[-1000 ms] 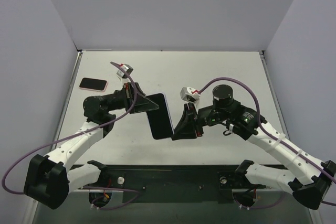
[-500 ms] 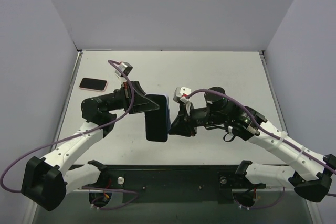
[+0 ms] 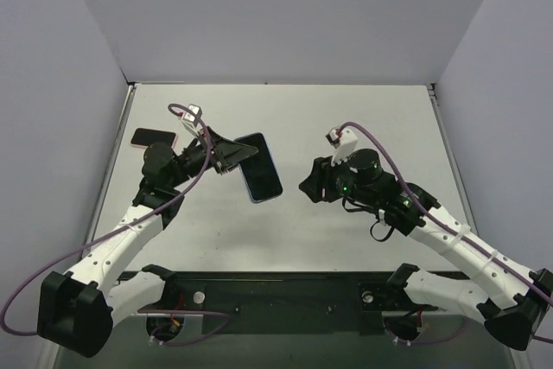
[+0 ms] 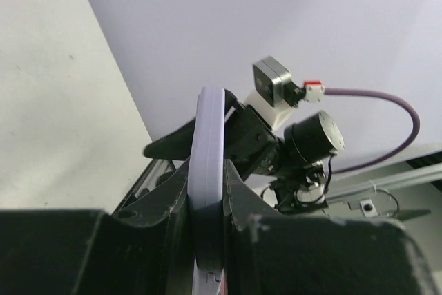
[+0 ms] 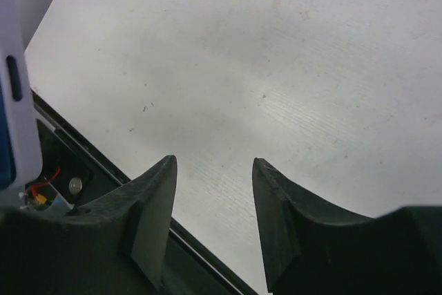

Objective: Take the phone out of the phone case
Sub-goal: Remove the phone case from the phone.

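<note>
A dark-screened phone in a lavender case (image 3: pixel 261 179) is held in the air over the middle of the table. My left gripper (image 3: pixel 232 155) is shut on its upper left edge. In the left wrist view the case's lavender edge (image 4: pixel 207 150) stands upright between the left gripper's (image 4: pixel 207 202) fingers. My right gripper (image 3: pixel 307 186) is open and empty, a short way right of the phone and apart from it. In the right wrist view the right gripper (image 5: pixel 214 164) frames bare table, and the case's edge (image 5: pixel 14 101) shows at the far left.
A second phone in a pink case (image 3: pixel 149 136) lies on the table at the back left, partly behind the left arm. The black rail (image 5: pixel 207 253) at the table's near edge lies below the right gripper. Grey walls enclose the table (image 3: pixel 363 118).
My right gripper has let go of the phone's right side, opened and drawn back to the right. My left gripper has lowered the phone and carried it back and slightly left.
</note>
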Available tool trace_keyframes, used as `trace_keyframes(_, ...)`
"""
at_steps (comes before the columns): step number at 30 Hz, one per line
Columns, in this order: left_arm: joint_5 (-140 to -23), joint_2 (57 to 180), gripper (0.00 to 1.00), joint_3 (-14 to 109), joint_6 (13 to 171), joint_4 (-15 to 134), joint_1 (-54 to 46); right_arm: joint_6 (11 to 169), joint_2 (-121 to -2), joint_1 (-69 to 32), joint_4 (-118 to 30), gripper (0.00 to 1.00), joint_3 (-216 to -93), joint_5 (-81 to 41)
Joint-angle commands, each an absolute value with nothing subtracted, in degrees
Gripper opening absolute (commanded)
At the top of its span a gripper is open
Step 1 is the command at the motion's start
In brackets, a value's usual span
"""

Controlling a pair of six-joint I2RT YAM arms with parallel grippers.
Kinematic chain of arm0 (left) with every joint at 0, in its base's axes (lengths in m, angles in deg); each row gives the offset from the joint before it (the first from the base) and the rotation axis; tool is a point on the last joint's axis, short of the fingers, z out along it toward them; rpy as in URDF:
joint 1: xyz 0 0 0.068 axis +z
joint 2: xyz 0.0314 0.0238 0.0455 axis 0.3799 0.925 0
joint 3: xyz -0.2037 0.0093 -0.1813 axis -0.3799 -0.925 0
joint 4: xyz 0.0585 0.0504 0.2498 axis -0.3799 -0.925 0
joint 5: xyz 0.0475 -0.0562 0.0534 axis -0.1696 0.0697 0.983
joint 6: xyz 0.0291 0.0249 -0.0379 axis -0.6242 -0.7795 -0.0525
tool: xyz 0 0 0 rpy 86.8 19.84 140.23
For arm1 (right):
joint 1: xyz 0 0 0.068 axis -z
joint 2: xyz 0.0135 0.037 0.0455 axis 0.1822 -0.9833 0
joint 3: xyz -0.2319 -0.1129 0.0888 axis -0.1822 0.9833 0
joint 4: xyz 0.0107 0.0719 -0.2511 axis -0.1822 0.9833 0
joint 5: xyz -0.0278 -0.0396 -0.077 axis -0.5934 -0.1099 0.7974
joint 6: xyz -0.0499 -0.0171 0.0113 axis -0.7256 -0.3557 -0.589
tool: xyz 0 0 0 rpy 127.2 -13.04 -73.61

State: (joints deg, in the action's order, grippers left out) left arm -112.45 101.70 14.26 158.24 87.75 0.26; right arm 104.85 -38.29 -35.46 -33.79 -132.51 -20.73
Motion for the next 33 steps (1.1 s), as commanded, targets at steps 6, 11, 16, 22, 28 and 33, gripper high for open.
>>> trace_keyframes(6,-108.4,106.9,0.00,14.4,159.9,94.9,1.8,127.8,-29.5,-28.8,-42.7,0.49,-129.6,-32.8)
trace_keyframes(11,-107.9,107.3,0.00,13.3,161.3,96.6,1.7,140.2,-32.2,-28.6,-56.1,0.46,-127.8,-42.3)
trace_keyframes(16,-106.2,106.6,0.00,12.9,162.4,97.5,1.3,144.2,-33.7,-30.9,-65.4,0.47,-123.7,-42.6)
trace_keyframes(22,-105.6,107.2,0.00,13.8,163.1,98.5,0.2,145.1,-33.7,-32.5,-67.9,0.48,-122.3,-41.0)
trace_keyframes(28,-105.5,108.1,0.00,13.2,166.4,103.0,-0.7,146.0,-34.5,-32.6,-69.2,0.47,-121.3,-40.2)
trace_keyframes(33,-105.5,108.7,0.00,11.6,169.7,107.3,-1.5,146.3,-34.9,-32.6,-70.6,0.47,-120.6,-39.8)
